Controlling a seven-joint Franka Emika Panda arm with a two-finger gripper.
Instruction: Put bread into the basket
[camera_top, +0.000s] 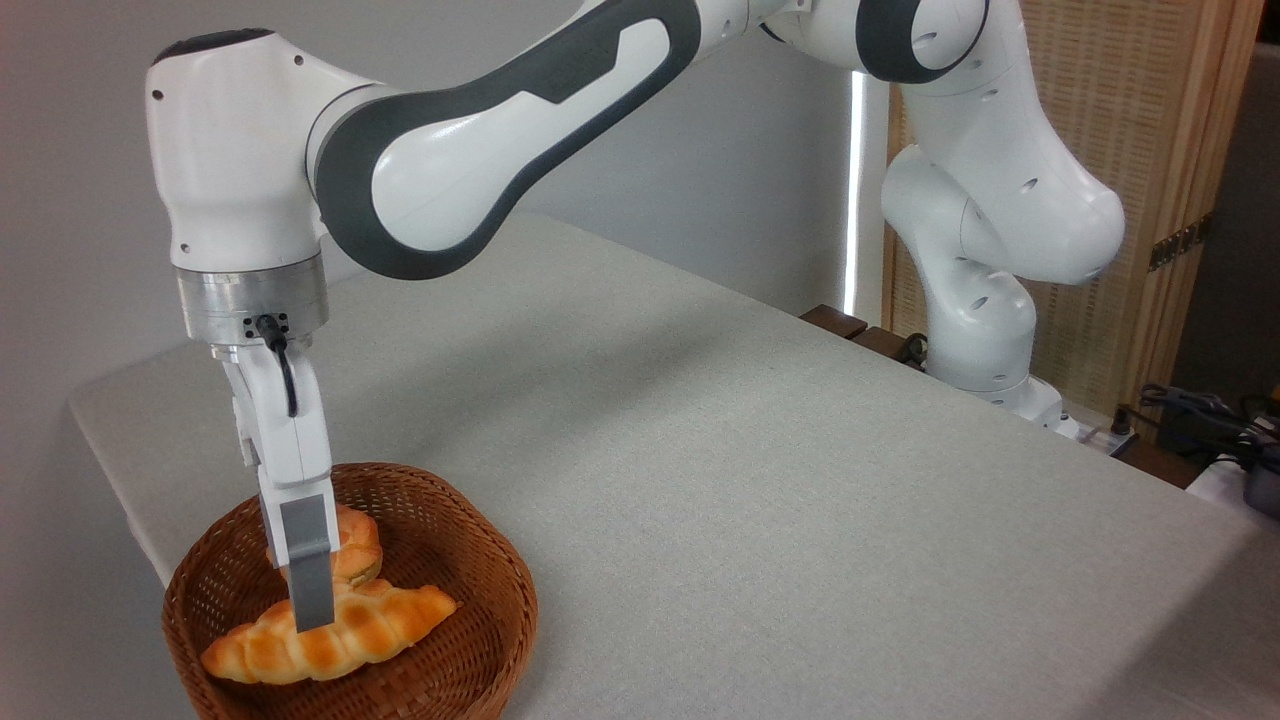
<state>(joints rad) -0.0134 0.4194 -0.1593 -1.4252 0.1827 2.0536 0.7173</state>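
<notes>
step: release | long golden braided bread (330, 640) lies in round brown wicker basket (490, 560) | gripper (312, 620) jaw state unclear | should lift straight

Grey table (760, 480), wicker basket (500, 560) on it

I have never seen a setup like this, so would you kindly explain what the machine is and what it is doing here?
This is one picture from a fixed camera beside a grey table. The white jointed machine is a robot arm bolted at the table's far edge. At its tip is a pincer with two grey fingers, reaching down into a round wicker basket. Inside lie a long braided bread and a small round bun. The pincer is at the bread; whether it is gripping is unclear.
</notes>
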